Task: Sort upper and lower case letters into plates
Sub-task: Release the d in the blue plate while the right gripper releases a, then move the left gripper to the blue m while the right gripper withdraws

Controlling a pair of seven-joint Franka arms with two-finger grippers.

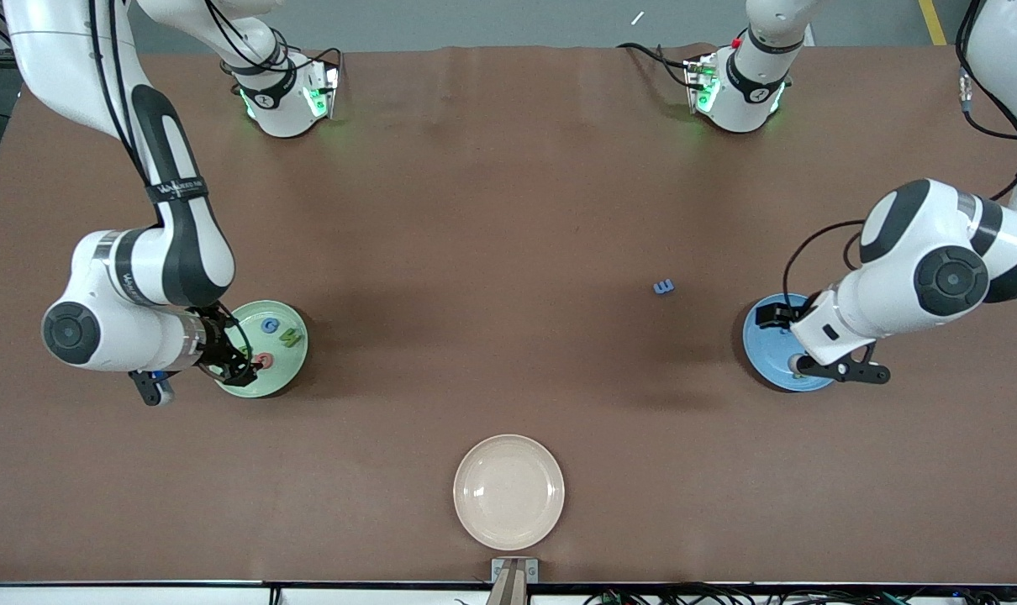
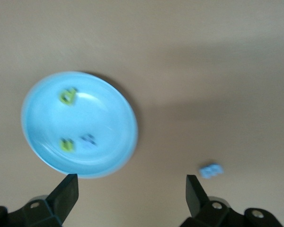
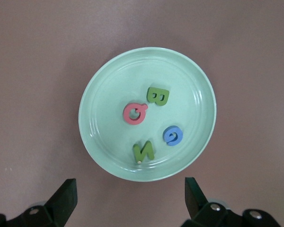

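Hovering wide open: right end effector [image 3: 128,201] over green plate [image 3: 99,142] holding four letters, left end effector [image 2: 130,198] over blue plate [image 2: 42,146] holding three. Waiting at desk's [image 1: 508,210] three o'clock: one blue letter [image 1: 663,287].

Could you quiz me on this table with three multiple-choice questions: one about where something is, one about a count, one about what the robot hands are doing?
1. Where does the small blue letter lie?
A. on the cream plate
B. on the bare table, nearer the blue plate than the green plate
C. in the green plate

2. How many letters lie in the green plate?
A. two
B. four
C. six

3. How are the left gripper and right gripper?
A. both open
B. both holding letters
C. one shut

Answers: 1 B, it sits alone on the brown table. 2 B, the right wrist view shows four. 3 A, fingers apart with nothing between.
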